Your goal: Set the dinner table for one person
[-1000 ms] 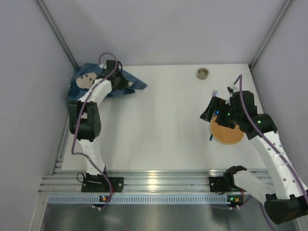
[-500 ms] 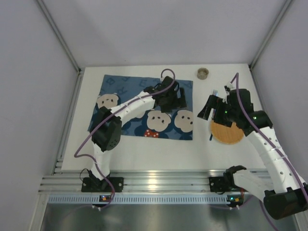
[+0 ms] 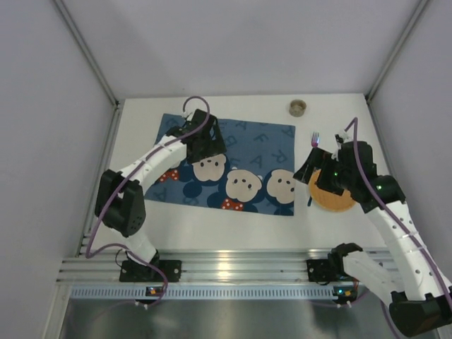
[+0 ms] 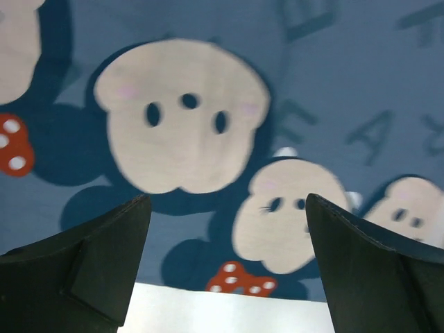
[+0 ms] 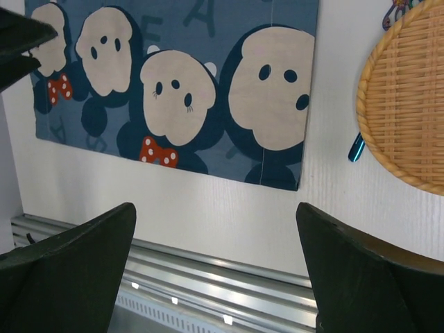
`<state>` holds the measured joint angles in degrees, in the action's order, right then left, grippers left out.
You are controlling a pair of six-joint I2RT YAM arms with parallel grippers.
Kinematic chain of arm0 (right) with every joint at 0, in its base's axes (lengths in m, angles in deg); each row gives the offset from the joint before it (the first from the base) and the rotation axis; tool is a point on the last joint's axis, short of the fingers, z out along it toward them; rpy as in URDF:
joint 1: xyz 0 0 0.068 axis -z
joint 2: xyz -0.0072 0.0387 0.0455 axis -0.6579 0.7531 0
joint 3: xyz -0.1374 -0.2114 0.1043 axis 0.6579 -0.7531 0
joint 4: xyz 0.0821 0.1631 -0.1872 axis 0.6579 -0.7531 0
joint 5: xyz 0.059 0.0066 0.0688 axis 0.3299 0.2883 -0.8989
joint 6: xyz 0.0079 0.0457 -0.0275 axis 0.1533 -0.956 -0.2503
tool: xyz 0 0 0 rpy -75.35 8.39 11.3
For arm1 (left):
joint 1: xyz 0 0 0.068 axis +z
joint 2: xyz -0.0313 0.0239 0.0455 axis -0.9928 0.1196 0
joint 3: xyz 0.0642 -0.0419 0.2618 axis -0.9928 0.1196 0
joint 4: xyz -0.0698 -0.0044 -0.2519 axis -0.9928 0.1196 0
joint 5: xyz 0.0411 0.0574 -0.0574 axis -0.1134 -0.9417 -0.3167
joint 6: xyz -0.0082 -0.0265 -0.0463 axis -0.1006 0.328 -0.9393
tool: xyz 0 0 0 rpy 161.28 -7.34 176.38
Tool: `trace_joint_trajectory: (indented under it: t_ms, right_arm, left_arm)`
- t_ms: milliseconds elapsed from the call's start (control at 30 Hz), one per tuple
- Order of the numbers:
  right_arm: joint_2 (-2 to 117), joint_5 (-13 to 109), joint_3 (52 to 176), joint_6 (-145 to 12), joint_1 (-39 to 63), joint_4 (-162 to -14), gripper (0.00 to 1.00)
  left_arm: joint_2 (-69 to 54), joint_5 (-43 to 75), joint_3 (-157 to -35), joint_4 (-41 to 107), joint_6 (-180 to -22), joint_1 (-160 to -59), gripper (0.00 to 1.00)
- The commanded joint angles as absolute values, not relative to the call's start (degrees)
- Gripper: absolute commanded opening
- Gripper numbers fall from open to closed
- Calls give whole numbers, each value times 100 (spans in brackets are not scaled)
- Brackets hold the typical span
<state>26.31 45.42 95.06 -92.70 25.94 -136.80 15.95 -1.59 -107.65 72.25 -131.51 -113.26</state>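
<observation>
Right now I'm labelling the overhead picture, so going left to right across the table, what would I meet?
On the dinner table: blue mouse-print placemat → small round cup at the far edge → wicker plate.

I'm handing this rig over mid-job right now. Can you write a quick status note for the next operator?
Grippers: the left gripper is open and empty, over the placemat. The right gripper is open and empty, above the plate.
Things: the placemat lies flat on the table, slightly skewed. The plate is on bare table to the right of it. The fork is at the plate's left edge, partly hidden. The cup is at the far edge.
Done: placemat spread.
Left: move the plate onto the placemat, then set the fork and cup beside it.
</observation>
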Motion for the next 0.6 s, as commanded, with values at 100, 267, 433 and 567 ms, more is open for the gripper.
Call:
trace_joint_trajectory:
  t_ms: [100,267,433,567]
  right_arm:
    - [3339,4989,10201,-9100,2655,-13977,100]
    - [4141,5164,11072,-8845,2760,-13986,100]
    - [5142,5436,12030,-8835,3173,-13898,100]
    - [5802,5499,12452,-8844,3393,-13556,100]
  left_arm:
    - [1952,-186,-9603,7300,-12872,-11205,98]
    - [1645,-18,-8655,6895,-13093,-11231,98]
    - [1416,35,-8258,6851,-13005,-11328,96]
    - [1057,148,-7731,6815,-13040,-11530,96]
